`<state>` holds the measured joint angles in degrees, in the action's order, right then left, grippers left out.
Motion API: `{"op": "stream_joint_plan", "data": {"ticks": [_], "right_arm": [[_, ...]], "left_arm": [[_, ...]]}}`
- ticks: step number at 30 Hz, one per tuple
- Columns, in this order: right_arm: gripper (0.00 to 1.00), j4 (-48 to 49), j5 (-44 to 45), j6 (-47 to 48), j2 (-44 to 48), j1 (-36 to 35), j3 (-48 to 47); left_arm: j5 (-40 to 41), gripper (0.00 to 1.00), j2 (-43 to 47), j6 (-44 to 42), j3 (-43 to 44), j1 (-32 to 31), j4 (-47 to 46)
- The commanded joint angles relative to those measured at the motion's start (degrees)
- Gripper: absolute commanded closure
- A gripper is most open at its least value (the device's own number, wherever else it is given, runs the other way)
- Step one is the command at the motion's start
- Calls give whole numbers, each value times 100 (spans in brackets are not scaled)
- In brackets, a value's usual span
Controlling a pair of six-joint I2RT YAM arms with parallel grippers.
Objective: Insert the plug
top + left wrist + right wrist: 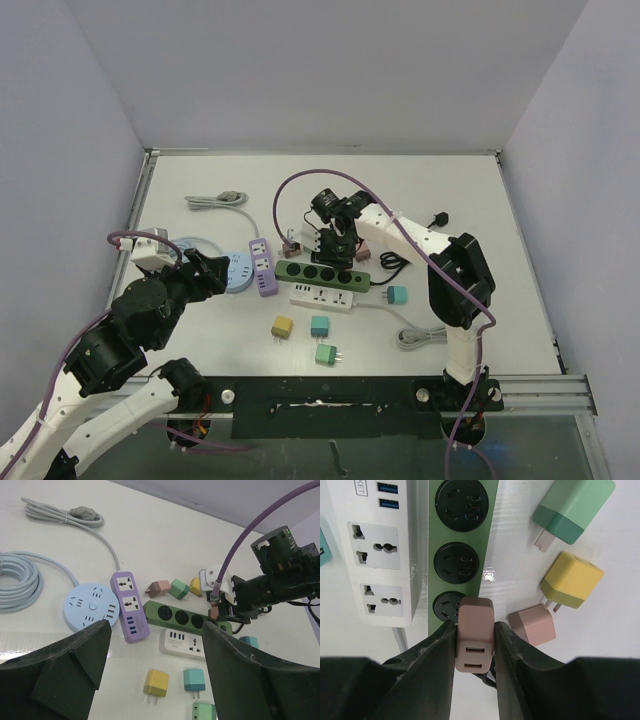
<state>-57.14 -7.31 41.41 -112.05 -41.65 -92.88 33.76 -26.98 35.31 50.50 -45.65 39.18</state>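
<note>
- Closest to the lens, the left hand (155, 645) hangs spread and empty over the near-left part of the desk (450, 190), gripping nothing.
- Beyond it lie a round blue power strip (90, 607) and, just beside that, a purple power strip (129, 605).
- Further right sit the white power strip (380, 545) and the green power strip (463, 530), side by side.
- At the green strip's end socket, the right hand (475, 627) is pinching the pinkish-brown plug (475, 620) by its flanks.
- That plug is a small rounded block, its two USB ports facing the wrist camera; its prongs are hidden beneath it, so whether they have met the slots cannot be told.
- Behind it lie a loose pink plug (534, 625), just beside one finger, a yellow plug (570, 580) and a green plug (572, 507).
- Likely risks:
  - prongs missing the slots, because the approach is blind;
  - the unbraced green strip sliding under the push;
  - the plug tilting in the pinch;
  - the finger nudging the pink plug.
</note>
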Motion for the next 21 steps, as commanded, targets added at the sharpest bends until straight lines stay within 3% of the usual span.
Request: {"op": "stream_joint_plan", "data": {"ticks": [1, 21], "right_arm": [[88, -178, -65, 30, 405, -1, 52], [88, -168, -152, 7, 424, -2, 165]], "left_arm": [[-14, 29, 35, -78, 22, -5, -385], [-68, 29, -18, -60, -53, -5, -490]]}}
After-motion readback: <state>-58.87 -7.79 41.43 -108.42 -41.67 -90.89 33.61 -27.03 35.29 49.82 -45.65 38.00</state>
